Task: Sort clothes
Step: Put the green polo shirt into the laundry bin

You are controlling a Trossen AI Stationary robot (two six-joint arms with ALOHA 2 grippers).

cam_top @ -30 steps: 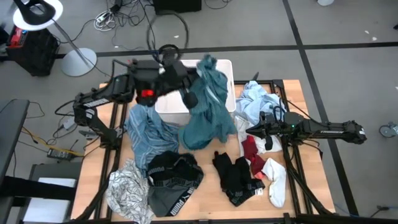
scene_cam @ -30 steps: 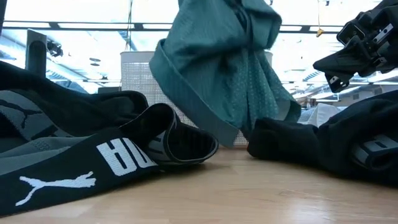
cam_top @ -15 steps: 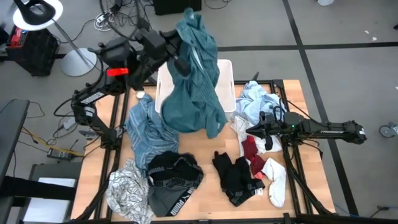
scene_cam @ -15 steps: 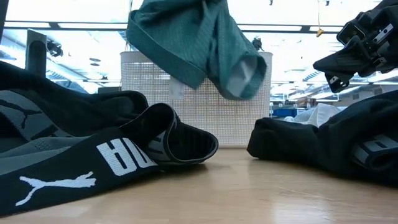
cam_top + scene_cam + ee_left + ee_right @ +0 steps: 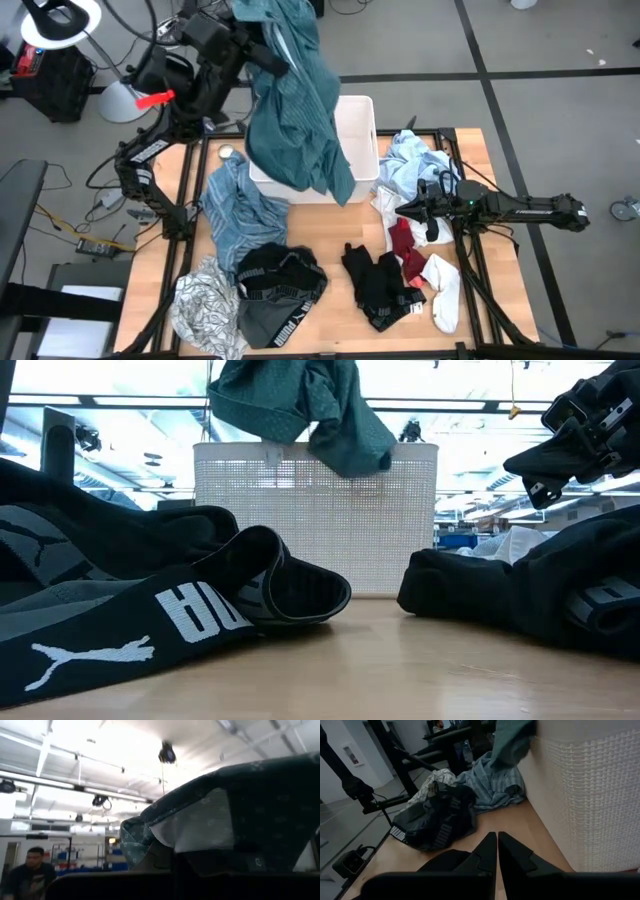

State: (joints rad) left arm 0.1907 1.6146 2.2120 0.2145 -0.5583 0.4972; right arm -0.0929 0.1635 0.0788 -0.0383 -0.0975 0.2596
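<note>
The teal shirt (image 5: 295,100) hangs from the left gripper (image 5: 262,45), whose fingers are clamped on its top, high above the far side of the table; its lower folds drape over the white tub (image 5: 352,140). Near the tub lie a light-blue shirt (image 5: 235,215), the black and grey Puma shorts (image 5: 280,290), a patterned top (image 5: 205,310), black garments (image 5: 378,285) and red and white socks (image 5: 425,270). The right gripper (image 5: 428,213), fingers closed and empty, rests low over the table's right side beside a pale-blue garment (image 5: 415,165).
</note>
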